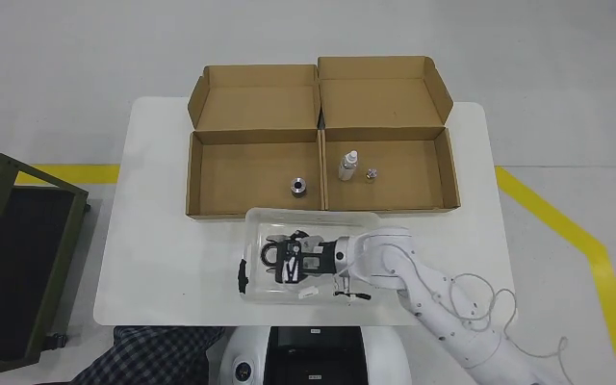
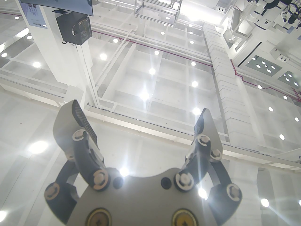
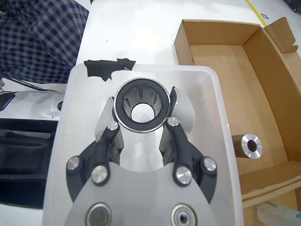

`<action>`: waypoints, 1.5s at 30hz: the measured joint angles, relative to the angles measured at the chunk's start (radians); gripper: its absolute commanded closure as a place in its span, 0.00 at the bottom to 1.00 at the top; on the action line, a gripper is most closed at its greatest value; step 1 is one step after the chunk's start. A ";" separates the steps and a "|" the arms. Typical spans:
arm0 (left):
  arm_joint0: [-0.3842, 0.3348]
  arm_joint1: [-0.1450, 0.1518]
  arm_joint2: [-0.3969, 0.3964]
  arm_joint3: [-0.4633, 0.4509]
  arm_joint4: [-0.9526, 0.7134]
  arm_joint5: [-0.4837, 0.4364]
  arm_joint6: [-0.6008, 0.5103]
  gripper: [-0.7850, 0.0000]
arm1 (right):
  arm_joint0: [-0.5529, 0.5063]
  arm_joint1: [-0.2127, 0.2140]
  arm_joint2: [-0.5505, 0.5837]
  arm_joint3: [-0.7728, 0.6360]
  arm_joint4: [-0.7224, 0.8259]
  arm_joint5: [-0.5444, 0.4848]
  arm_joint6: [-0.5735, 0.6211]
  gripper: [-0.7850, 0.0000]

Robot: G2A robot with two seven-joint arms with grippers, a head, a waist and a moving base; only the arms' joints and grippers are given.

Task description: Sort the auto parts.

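My right gripper (image 3: 141, 97) is shut on a black-rimmed linear bearing (image 3: 122, 118), a hollow steel cylinder, above the clear plastic bin (image 3: 218, 90). In the top view, this gripper (image 1: 285, 261) is held up over the bin (image 1: 252, 223) with the bearing (image 1: 272, 255) at its tip. The left cardboard box (image 1: 255, 178) holds one metal cylinder (image 1: 299, 186). The right box (image 1: 404, 192) holds a white bottle (image 1: 347, 166) and a small part (image 1: 371, 174). My left gripper (image 2: 141, 116) is open, facing the ceiling.
Both boxes stand side by side at the back of the white table (image 1: 154, 212), lids folded back. Black tape (image 3: 103, 68) sticks to the bin's rim. A green cart (image 1: 29, 260) stands left of the table.
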 measured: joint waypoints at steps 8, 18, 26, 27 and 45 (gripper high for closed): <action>0.000 0.000 0.000 0.000 0.000 0.000 0.000 0.00 | -0.035 0.019 0.074 -0.115 0.075 -0.027 -0.001 1.00; 0.000 0.000 0.000 0.000 0.000 0.000 0.000 0.00 | -0.067 0.039 0.175 -0.225 0.164 -0.037 -0.036 1.00; 0.000 0.000 0.000 0.000 0.000 0.000 0.000 0.00 | -0.094 0.058 0.296 -0.293 0.252 -0.042 -0.072 1.00; 0.000 0.000 0.000 0.000 0.000 0.000 0.000 0.00 | -0.097 0.060 0.315 -0.298 0.263 -0.043 -0.077 1.00; 0.000 0.000 0.000 0.000 0.000 0.000 0.000 0.00 | -0.148 0.083 0.453 -0.320 0.357 -0.031 -0.150 1.00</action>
